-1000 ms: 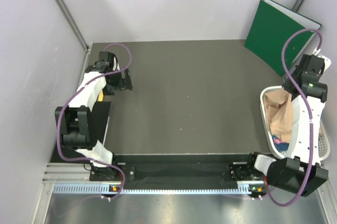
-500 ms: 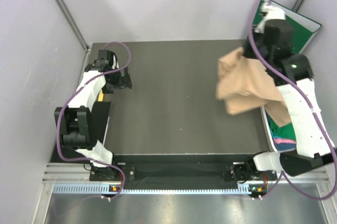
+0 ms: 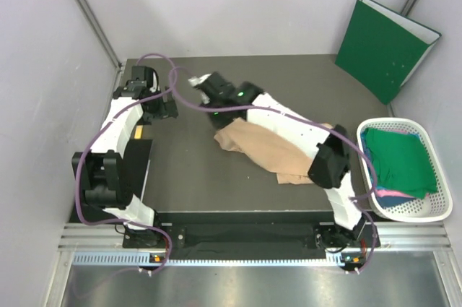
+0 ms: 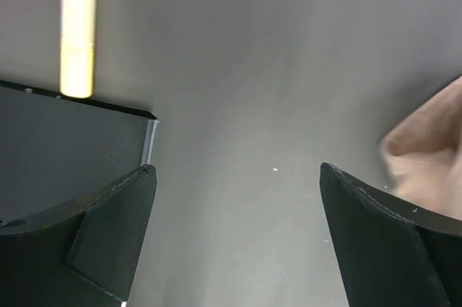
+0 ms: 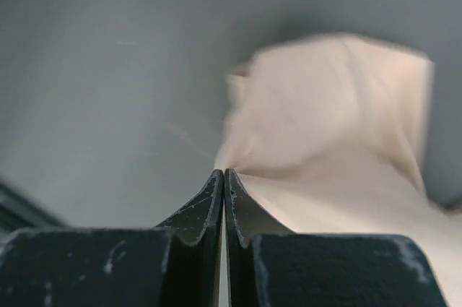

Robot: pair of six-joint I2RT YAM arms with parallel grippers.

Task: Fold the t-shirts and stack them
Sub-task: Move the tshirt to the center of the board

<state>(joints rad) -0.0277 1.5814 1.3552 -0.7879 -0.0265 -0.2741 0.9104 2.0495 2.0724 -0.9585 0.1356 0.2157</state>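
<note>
The large peach-beige t-shirt (image 3: 274, 152) hangs crumpled over the dark table, right of centre. My right gripper (image 3: 219, 122) reaches far across to its left end and is shut on that edge of the cloth. In the right wrist view the shut gripper (image 5: 224, 174) pinches the shirt (image 5: 339, 126) at its tips. My left gripper (image 3: 167, 108) is open and empty over bare table at the far left. In the left wrist view the open left gripper (image 4: 238, 199) shows the peach shirt (image 4: 426, 155) just right of it. A dark green t-shirt (image 3: 397, 162) lies in the basket over pink cloth (image 3: 393, 193).
A white mesh basket (image 3: 442, 206) stands at the table's right edge. A stiff dark green folder (image 3: 382, 43) leans on the back wall at the right. A black mat (image 4: 58, 148) with a yellow strip (image 4: 77, 25) lies at the left edge.
My right arm lifted the peach shirt out of the basket, swung it left across the table and still holds it up by one end. The left arm has barely moved.
</note>
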